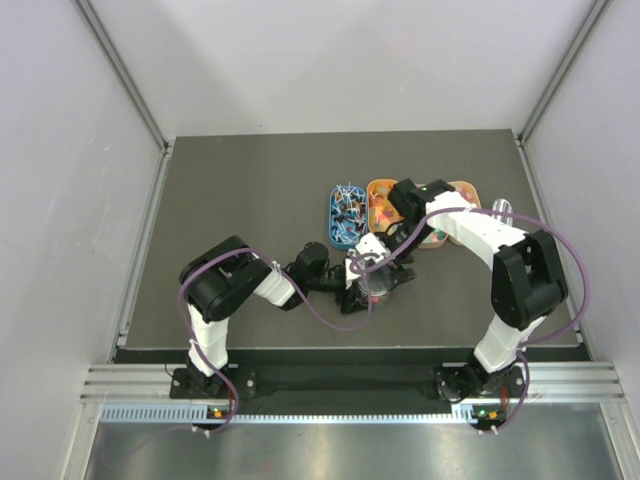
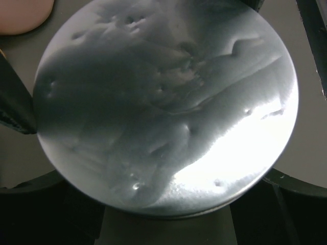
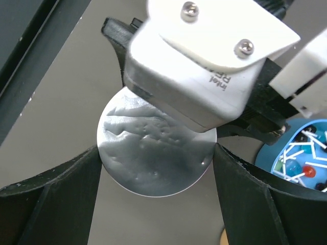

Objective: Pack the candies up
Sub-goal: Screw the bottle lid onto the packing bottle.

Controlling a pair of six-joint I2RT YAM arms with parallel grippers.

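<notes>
The candies (image 1: 346, 212) lie in four oval trays at the back: a blue tray (image 1: 334, 228), an orange tray (image 1: 372, 190) and two peach trays (image 1: 472, 192). Some candies (image 3: 306, 169) also show in the blue tray in the right wrist view. The clear round jar (image 1: 376, 287) stands in front of the trays. My left gripper (image 1: 365, 285) reaches in from the left and is shut on the jar. A silver lid (image 3: 153, 158) sits on the jar's mouth and fills the left wrist view (image 2: 163, 107). My right gripper (image 3: 156, 153) comes from above, its fingers (image 3: 66, 194) pressed on the lid's rim.
A small clear cup (image 1: 502, 209) stands right of the peach trays. The left wrist camera housing (image 3: 204, 66) hangs just above the lid. A corner of a peach tray (image 2: 20, 15) shows in the left wrist view. White walls enclose the dark table (image 1: 240, 190).
</notes>
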